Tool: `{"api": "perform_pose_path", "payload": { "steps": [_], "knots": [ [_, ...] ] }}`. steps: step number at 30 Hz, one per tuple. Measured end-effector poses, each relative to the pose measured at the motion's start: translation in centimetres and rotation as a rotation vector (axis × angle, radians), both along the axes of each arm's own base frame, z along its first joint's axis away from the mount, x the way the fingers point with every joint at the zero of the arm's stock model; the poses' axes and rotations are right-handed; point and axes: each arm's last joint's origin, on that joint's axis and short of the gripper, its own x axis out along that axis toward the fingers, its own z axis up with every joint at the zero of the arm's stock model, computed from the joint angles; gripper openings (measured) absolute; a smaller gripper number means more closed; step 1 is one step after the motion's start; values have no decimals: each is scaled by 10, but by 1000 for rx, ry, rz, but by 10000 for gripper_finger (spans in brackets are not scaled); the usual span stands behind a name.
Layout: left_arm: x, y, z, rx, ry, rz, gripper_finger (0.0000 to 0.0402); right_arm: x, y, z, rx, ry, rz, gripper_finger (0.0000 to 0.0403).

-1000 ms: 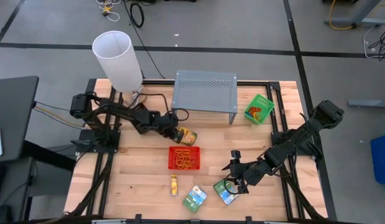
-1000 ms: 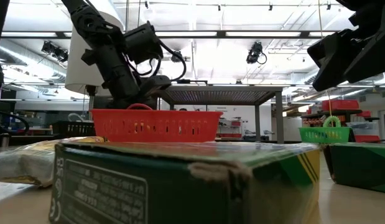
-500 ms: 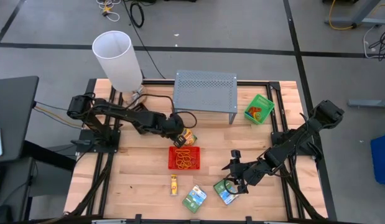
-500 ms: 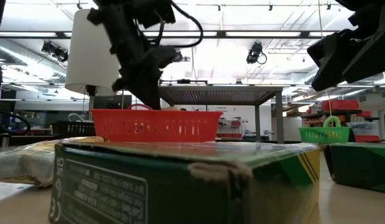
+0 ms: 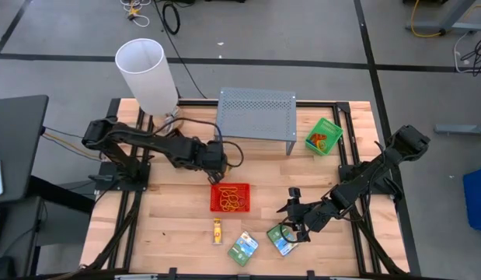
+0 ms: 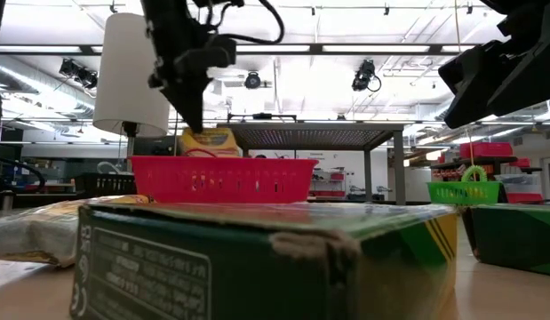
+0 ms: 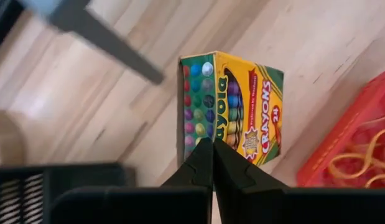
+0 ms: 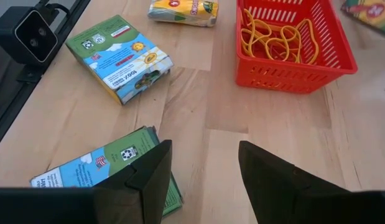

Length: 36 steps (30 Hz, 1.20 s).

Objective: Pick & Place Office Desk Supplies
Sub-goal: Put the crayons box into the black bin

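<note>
A yellow-green crayon box (image 7: 232, 109) is beyond the red mesh tray (image 5: 231, 197), which holds rubber bands (image 8: 276, 37). In the low view the crayon box (image 6: 208, 142) rises above the tray's rim. My left gripper (image 7: 212, 149) is shut and points steeply down, with its tips at the box's upper edge (image 6: 191, 124). In the high view it hides the box (image 5: 220, 169). My right gripper (image 8: 201, 174) hangs open over a green-blue packet (image 8: 111, 168) at the near right (image 5: 293, 230). My left gripper has its shut fingertips (image 6: 193, 124) by the crayon box's upper edge (image 7: 198, 140), coming from above. I cannot tell whether they touch the box.
A second green-blue packet (image 5: 243, 247) and a small yellow packet (image 5: 217, 231) lie near the front edge. A green mesh tray (image 5: 324, 135) sits at the far right, beside the grey perforated stand (image 5: 256, 114). The white lampshade (image 5: 147, 75) stands at the far left.
My left gripper has risen, rolled about its own line and drawn a little toward the table's left, staying shut. The crayon box, which lay in plain sight beyond the tray in the high view, now shows above the tray's rim in the low view.
</note>
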Motion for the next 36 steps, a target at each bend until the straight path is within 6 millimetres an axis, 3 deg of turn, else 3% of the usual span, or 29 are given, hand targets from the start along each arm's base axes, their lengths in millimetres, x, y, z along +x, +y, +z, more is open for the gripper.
{"api": "perform_pose_path", "payload": {
  "steps": [16,26,36],
  "knots": [
    [-69,-5,42,153,67,205,0,0,0,1,3,-6,1,194],
    [-86,13,45,266,229,274,0,1,1,1,12,-17,1,194],
    [-97,31,17,285,351,331,0,1,1,2,6,-22,8,194]
  ]
}}
